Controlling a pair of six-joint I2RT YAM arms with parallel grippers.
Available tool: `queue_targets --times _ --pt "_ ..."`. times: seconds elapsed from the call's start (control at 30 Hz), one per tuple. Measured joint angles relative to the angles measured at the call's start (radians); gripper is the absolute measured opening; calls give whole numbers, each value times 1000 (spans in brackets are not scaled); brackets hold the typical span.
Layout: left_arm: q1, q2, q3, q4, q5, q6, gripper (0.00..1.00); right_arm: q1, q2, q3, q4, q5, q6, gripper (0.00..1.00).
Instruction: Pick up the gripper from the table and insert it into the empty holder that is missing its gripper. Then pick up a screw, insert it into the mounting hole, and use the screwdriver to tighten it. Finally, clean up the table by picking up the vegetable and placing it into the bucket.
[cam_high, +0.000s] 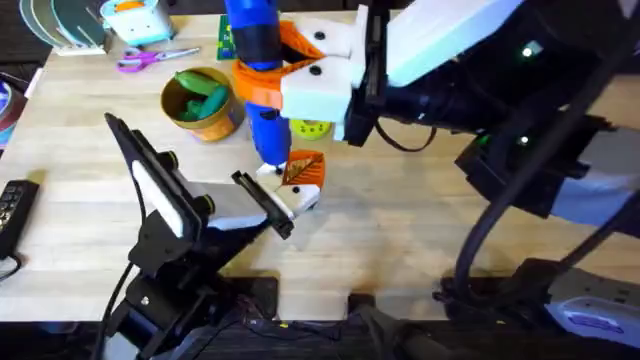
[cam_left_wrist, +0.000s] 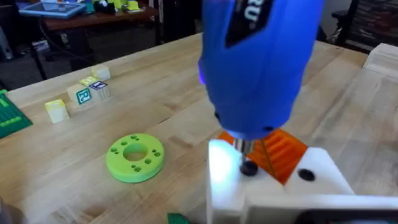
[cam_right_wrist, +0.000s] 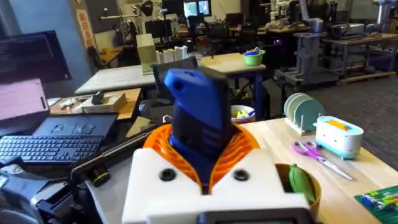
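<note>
Right hand (cam_high: 268, 75) clamps screwdriver (cam_high: 262, 90), tip down on holder (cam_high: 300, 190).

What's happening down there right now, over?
Right gripper shut on the screwdriver. Tip on the screw in the holder. Green toys in the bucket.

Bright even light; the near screwdriver (cam_left_wrist: 261, 62) blurs, glare beneath it.

lime-green disc (cam_left_wrist: 135, 157), 5 small blocks (cam_left_wrist: 81, 96), purple scissors (cam_high: 155, 58), keyboard (cam_right_wrist: 53, 148)
</note>
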Motion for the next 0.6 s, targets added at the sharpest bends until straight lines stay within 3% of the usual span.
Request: queue_targets --times 0.6 --pt "0 0 0 0 0 0 5 0 -22 0 -37 -3 8 23"
